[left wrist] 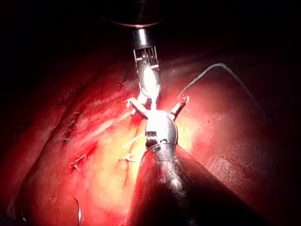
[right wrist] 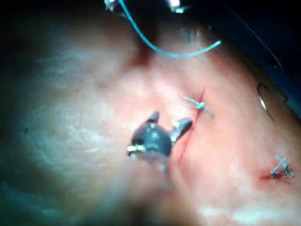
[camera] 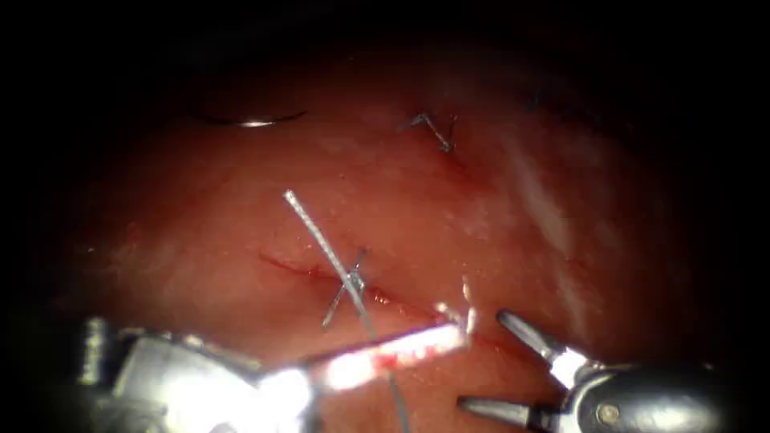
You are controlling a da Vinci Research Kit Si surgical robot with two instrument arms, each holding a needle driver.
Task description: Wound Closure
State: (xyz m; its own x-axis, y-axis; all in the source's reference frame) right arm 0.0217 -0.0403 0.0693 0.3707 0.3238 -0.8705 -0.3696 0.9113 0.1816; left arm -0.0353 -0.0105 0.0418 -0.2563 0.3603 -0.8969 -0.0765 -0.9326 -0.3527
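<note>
Take the knotted stitch (camera: pixel 353 281) on the cut (camera: pixel 282 265) as your landmark. Your needle (camera: pixel 253 122) lies far up and to the left of it, on the tissue (camera: pixel 200 232) on the far side of the cut. Neither tool holds it, and it looks to rest on the surface rather than in the flesh. I judge it is parked there to stay out of the way of work at the knot. Its long axis runs nearly level across the endoscope view, with both ends curling up, away from the knot. I cannot tell which end is the point. Your left end effector (camera: pixel 459 322) reaches in low to just right of the knot, jaws spread open but seen edge-on as one narrow bar. A short pale stub of thread (camera: pixel 467 295) stands at its tip, and it is not pinched. Your right end effector (camera: pixel 507 365) sits further right of the knot, spread wide and holding nothing, with its upper jaw near the left tool's tip. That looks like a stance for taking hold of something. A loose bright thread passes in front of the knot, its free end up and left and the rest running down. A second stitch (camera: pixel 437 132) sits well above and right of the knot.
</note>
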